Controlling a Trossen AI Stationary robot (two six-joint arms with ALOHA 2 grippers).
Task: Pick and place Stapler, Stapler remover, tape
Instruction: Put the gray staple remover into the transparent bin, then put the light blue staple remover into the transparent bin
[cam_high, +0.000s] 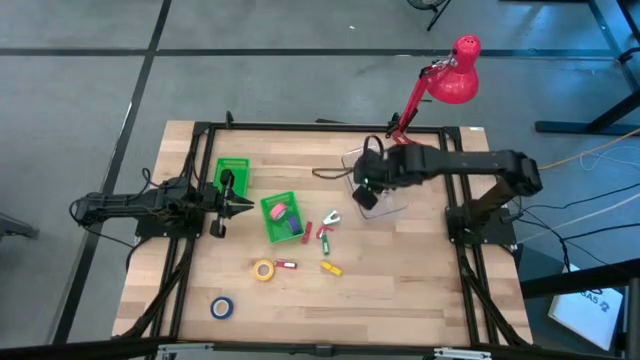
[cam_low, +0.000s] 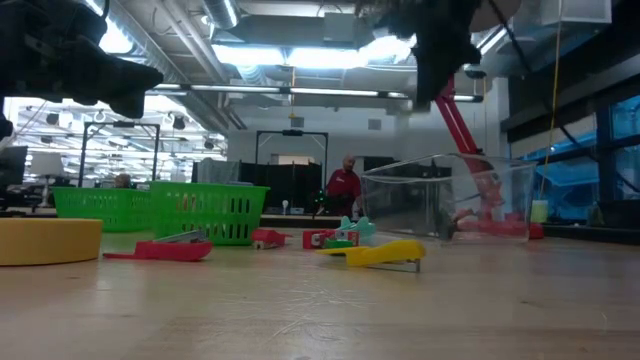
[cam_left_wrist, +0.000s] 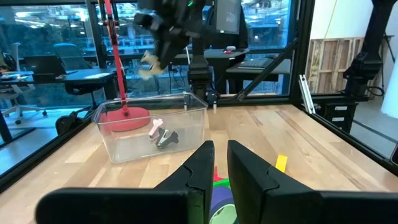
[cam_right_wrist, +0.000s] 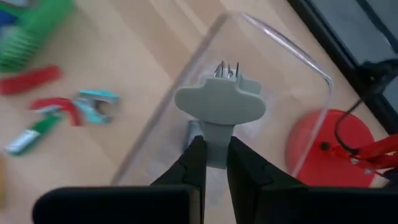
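My right gripper (cam_right_wrist: 211, 155) pinches a grey staple remover (cam_right_wrist: 219, 107) above the clear box (cam_high: 385, 200), which sits at about 2 o'clock from the table's middle. A pink thing and a dark thing (cam_left_wrist: 163, 135) lie inside the box. My left gripper (cam_high: 232, 205) waits at 9 o'clock, fingers nearly together, holding nothing, just beside two green bins (cam_high: 282, 217). Small staplers and removers (cam_high: 324, 238) lie near the middle. A yellow tape roll (cam_high: 263, 270) is at 8 o'clock and a blue tape roll (cam_high: 222, 307) at 7 o'clock.
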